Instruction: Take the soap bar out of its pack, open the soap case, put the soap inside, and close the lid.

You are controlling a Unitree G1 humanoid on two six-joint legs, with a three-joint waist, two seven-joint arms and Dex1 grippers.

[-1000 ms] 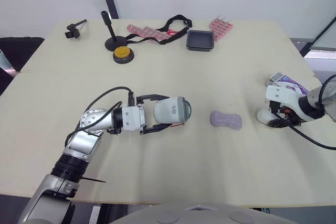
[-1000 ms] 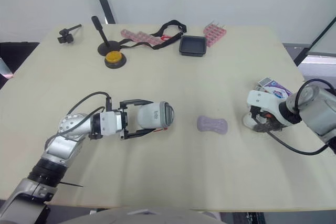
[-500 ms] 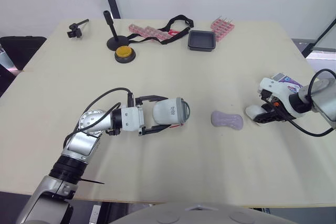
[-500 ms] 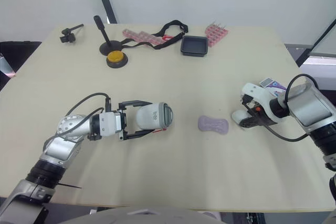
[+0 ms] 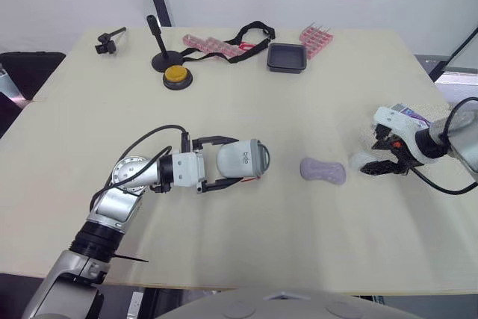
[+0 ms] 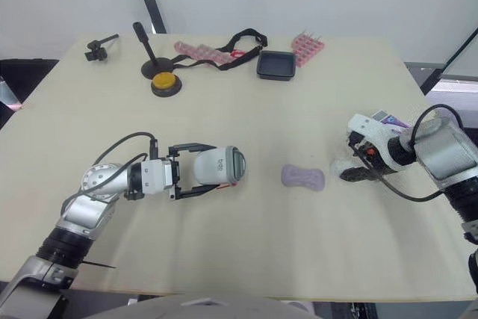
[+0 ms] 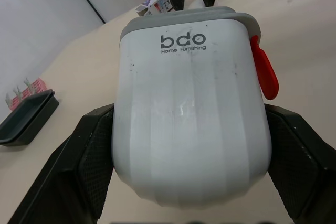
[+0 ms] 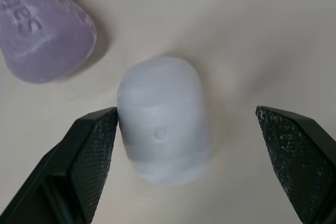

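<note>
The white soap case [image 7: 189, 103], with a grey lid and a red latch [image 7: 262, 69], is held on its side above the table. My left gripper [image 5: 233, 160] is shut on it, one finger on each side. The purple soap bar [image 5: 323, 171] lies bare on the table to the right of the case. Just right of the bar sits a small white rounded piece [image 8: 163, 135]. My right gripper [image 5: 379, 164] stands open around this piece, one finger [image 8: 92, 150] touching it. The purple and white soap pack [image 6: 385, 118] lies behind the right gripper.
Along the far edge stand a black tray [image 5: 286, 57], a pink rack [image 5: 315, 37], pink strips [image 5: 213, 45] with a black strap, a yellow button [image 5: 175, 77], a black stand [image 5: 157, 42] and a small black clamp [image 5: 108, 39].
The white rounded piece and my right gripper have shifted left, closer to the soap bar. The left gripper and the case have stayed put. The camera has tilted slightly.
</note>
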